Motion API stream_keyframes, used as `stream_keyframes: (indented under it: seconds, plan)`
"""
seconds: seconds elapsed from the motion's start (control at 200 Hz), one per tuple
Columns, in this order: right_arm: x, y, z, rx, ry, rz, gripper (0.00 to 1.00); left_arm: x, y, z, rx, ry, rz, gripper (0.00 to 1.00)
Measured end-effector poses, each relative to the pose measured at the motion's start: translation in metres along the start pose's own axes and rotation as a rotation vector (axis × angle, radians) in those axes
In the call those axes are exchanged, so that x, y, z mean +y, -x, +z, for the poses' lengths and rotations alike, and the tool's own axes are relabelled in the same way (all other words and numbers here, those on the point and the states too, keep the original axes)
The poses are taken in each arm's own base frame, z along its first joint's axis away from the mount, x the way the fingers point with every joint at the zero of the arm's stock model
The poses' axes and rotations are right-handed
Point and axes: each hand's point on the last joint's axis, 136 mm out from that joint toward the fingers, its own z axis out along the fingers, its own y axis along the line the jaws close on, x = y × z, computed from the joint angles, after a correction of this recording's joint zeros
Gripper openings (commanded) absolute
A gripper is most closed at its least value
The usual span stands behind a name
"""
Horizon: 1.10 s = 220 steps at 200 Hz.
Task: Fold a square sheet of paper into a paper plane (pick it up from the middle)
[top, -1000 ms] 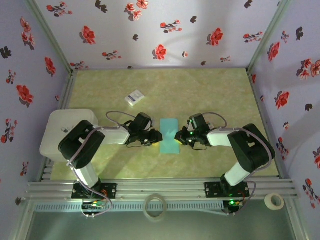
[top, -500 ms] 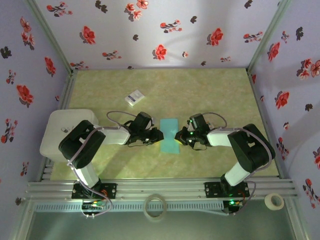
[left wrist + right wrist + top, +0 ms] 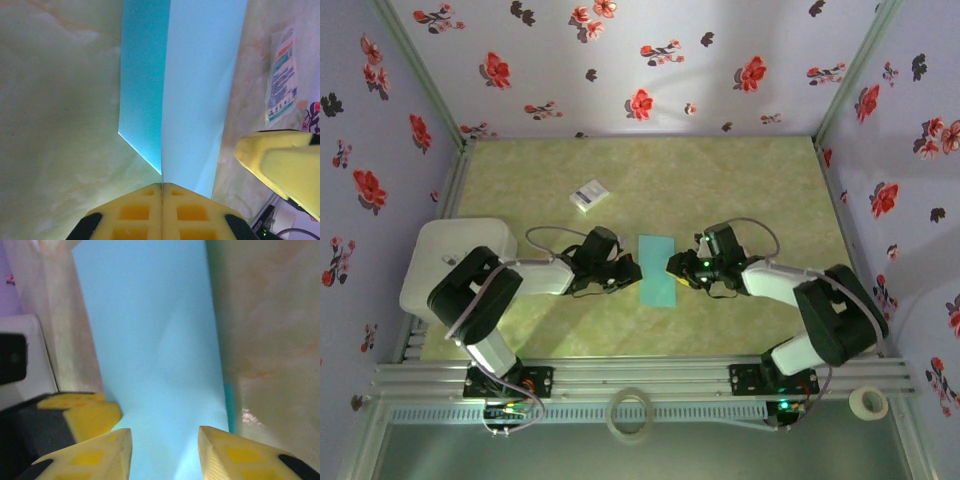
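Left gripper (image 3: 161, 187) is pinching tight an edge of the halved square sheet of paper (image 3: 195, 90) while right gripper (image 3: 165, 440) is hovering over it, parted and empty; nose-corner folding likely comes next.

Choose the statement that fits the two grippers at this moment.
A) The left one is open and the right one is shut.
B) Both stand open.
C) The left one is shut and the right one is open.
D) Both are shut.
C: in the left wrist view the left gripper has its fingers pressed together with no gap, while in the right wrist view the right gripper holds its fingers apart over the teal sheet.
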Motion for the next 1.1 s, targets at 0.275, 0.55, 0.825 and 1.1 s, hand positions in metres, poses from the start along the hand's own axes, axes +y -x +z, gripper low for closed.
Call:
stream_keyframes:
  seconds: [0.275,0.55,0.825,1.1]
  plan:
    - [0.047,-0.02,-0.039,-0.148,0.01,-0.406,0.56,0.0,-0.002,-0.007,-0.025,-0.013,-0.032,0.0]
    - [0.051,-0.088,-0.03,-0.164,-0.065,-0.99,0.6,-0.003,-0.001,-0.008,-0.031,-0.023,-0.042,0.0]
    - [0.032,-0.114,0.01,-0.13,-0.291,-1.413,0.63,-0.003,-0.001,-0.009,-0.031,-0.025,-0.044,0.0]
    - [0.032,-0.095,0.034,-0.21,-0.481,-1.555,0.62,-0.003,-0.001,-0.009,-0.031,-0.024,-0.044,0.0]
